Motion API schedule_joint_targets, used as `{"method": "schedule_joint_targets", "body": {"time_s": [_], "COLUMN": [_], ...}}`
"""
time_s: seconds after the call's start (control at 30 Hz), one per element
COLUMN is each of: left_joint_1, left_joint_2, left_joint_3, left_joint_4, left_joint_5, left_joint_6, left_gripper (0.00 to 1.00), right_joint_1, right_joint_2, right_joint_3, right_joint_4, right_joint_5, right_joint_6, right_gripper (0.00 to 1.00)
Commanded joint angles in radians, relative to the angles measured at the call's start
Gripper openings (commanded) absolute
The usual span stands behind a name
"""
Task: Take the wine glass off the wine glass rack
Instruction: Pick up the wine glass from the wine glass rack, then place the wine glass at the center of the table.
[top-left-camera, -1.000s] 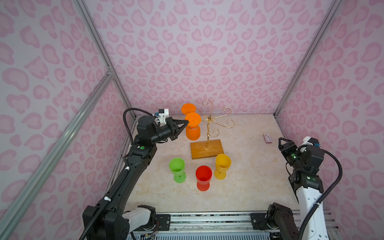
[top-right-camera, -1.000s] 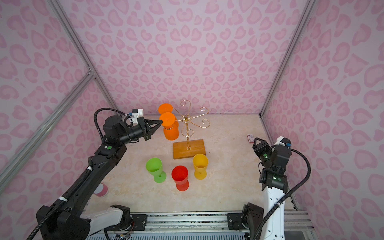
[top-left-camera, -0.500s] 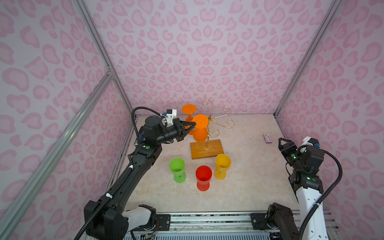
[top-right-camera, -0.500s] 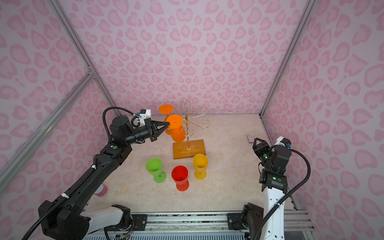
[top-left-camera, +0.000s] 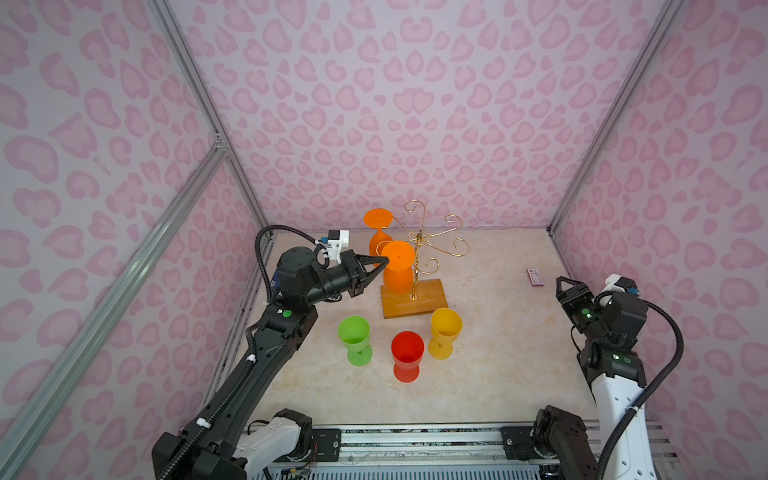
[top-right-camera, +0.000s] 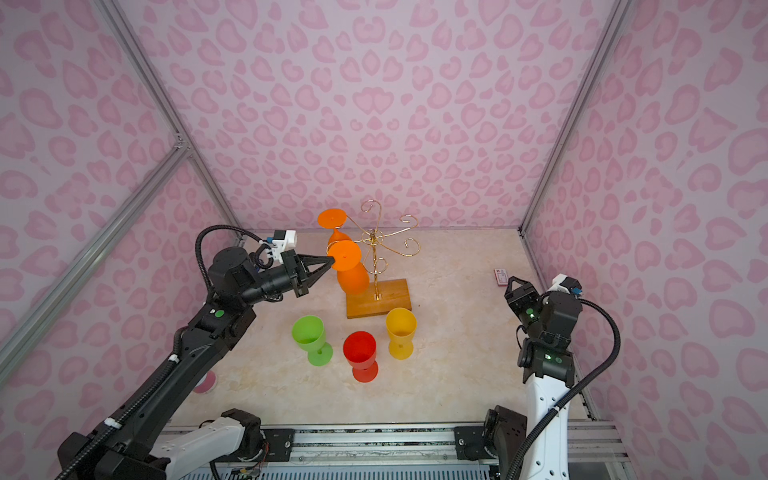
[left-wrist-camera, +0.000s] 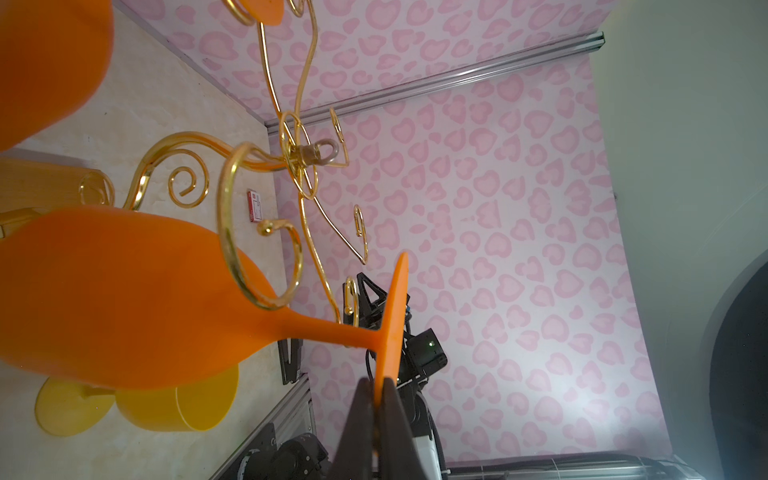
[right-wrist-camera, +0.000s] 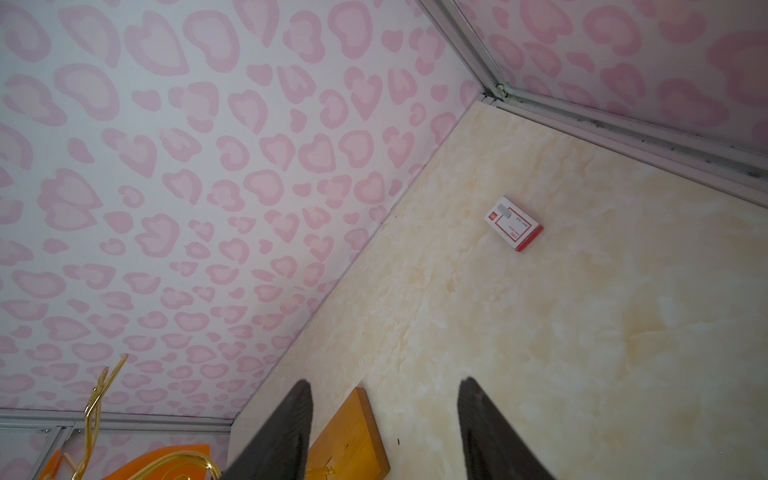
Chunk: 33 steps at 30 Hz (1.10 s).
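Since a second ago my left arm has swung in toward the rack, carrying the glass closer to the post. My left gripper (left-wrist-camera: 376, 380) is pinched tight on the flat foot rim of the orange plastic wine glass (left-wrist-camera: 124, 299). It hangs upside down and tilted, bowl low beside the central post. The stem sits against a curl of the thin gold wire wine glass rack (left-wrist-camera: 305, 156); I can't tell if it's clear. A second orange plastic glass (top-left-camera: 378, 218) hangs on a rear arm. The green plastic goblet (top-left-camera: 354, 332), red plastic goblet (top-left-camera: 407, 349) and yellow plastic goblet (top-left-camera: 446, 326) stand upright on the beige marbled tabletop (top-left-camera: 498, 353). My right gripper (right-wrist-camera: 384, 384) has its jaws apart, empty, well off to the side.
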Motion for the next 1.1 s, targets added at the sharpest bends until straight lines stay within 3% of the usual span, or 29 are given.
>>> {"method": "schedule_joint_targets", "body": {"time_s": [0.0,0.27,0.4,0.5,0.63,0.83,1.07], "left_joint_1": [0.000,0.009,0.015,0.015,0.015,-0.005,-0.082], "left_joint_2": [-0.056,-0.215,-0.267,-0.265,-0.220,-0.096,0.040], "left_joint_3": [-0.017,0.025,0.128,0.208,0.284,0.290,0.291], "left_joint_4": [-0.023,-0.245,-0.363,-0.346,-0.239,0.147,0.532], "left_joint_5": [0.022,0.070,0.091,0.107,0.119,0.174,0.167], "left_joint_6": [-0.004,0.108,0.210,0.246,0.259,0.115,-0.070], "left_gripper": [0.03,0.03,0.03,0.03,0.03,0.03,0.03], "right_joint_1": [0.002,0.002,0.002,0.009,0.041,0.144,0.397], "right_joint_2": [0.003,0.006,0.004,-0.006,-0.034,-0.011,0.102], "right_joint_3": [-0.005,-0.002,0.002,0.009,0.017,0.054,0.096], "right_joint_4": [0.040,0.049,0.100,0.174,0.337,0.701,1.043], "right_joint_5": [-0.014,-0.032,-0.084,-0.138,-0.203,-0.333,-0.365], "right_joint_6": [0.002,0.017,0.044,0.081,0.132,0.259,0.365], "right_gripper": [0.57,0.57,0.56,0.56,0.56,0.57,0.69]}}
